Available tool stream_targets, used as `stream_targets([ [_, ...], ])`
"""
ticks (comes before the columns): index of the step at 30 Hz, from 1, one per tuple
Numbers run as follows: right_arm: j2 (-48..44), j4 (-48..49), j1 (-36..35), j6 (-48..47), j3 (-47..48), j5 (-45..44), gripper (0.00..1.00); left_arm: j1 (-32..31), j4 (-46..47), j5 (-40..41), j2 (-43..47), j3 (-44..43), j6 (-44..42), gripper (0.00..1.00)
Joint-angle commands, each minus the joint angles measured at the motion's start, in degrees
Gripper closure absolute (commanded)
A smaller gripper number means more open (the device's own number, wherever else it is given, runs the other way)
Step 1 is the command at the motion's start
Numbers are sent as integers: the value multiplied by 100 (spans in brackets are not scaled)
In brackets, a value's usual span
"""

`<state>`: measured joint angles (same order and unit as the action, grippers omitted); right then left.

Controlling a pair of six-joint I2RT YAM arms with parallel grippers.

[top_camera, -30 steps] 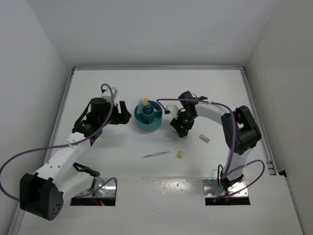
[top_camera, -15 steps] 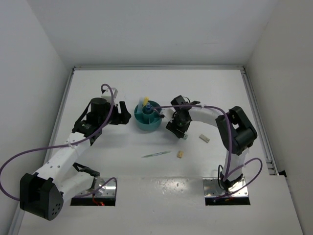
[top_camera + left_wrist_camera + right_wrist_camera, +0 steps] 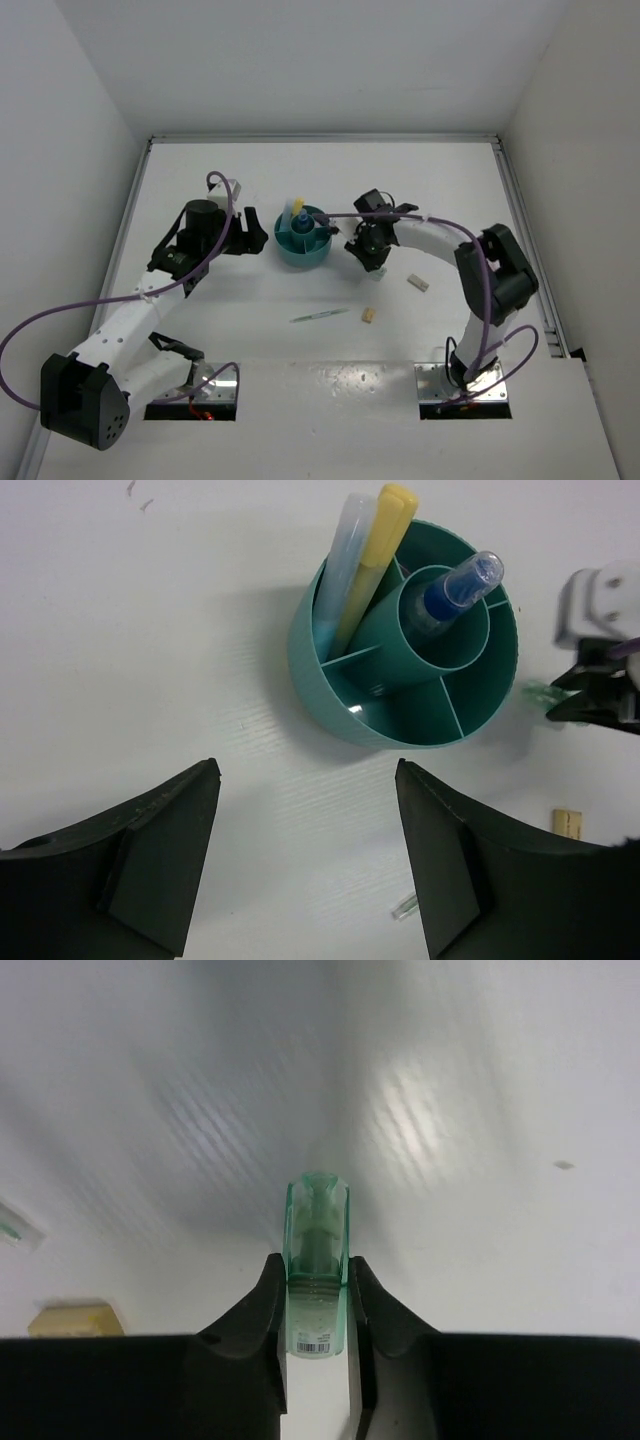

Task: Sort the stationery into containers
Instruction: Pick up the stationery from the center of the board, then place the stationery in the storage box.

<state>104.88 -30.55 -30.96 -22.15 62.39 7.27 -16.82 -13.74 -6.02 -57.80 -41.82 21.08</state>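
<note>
Jaws of the right gripper are drawn narrow onto a mint-green stick. They pinch its barrel near the labelled end, so the clear body juts past the grip toward 12 o'clock in the wrist view. Whether it has left the table I cannot tell. Seen from above, this gripper sits just beside the teal organiser, at about 4 o'clock from it, not over any compartment.

The stick looks light, stiff and smooth-walled. It should carry easily, but it could swivel or slide in a 2-point pinch, and a hold nearer mid-barrel would likely steady it.

Inside the organiser, a yellow stick and a pale one lean in an outer compartment at 11 o'clock, and a blue-capped tube stands in the central well. The left gripper hangs wide apart and empty at 9 o'clock of the organiser. A green pen, a tan block and a beige stick lie loose at 6, 5 and 4 o'clock.
</note>
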Motion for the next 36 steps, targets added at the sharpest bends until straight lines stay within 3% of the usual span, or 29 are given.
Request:
stream_targets([
  [1, -1125, 503, 73, -61, 54, -260, 100, 47, 47, -22, 58, -98, 28, 23],
  [7, -2112, 1655, 230, 516, 203, -199, 100, 47, 47, -22, 58, -98, 28, 23],
  [10, -2191, 3348, 231, 1166, -296, 474, 100, 47, 47, 31, 58, -98, 28, 23],
  [11, -2191, 4450, 231, 1378, -689, 686, 100, 47, 47, 31, 58, -98, 28, 23],
  [12, -2017, 4756, 231, 1546, -693, 871, 100, 47, 47, 31, 58, -98, -25, 23],
  [16, -743, 4803, 231, 2931, 446, 2012, 100, 47, 47, 92, 58, -98, -25, 23],
  [22, 603, 4311, 231, 2997, 2021, 2587, 100, 47, 47, 154, 58, -98, -25, 23],
  [36, 797, 4452, 292, 2699, 1407, 2613, 100, 47, 47, 154, -56, -98, -78, 23],
])
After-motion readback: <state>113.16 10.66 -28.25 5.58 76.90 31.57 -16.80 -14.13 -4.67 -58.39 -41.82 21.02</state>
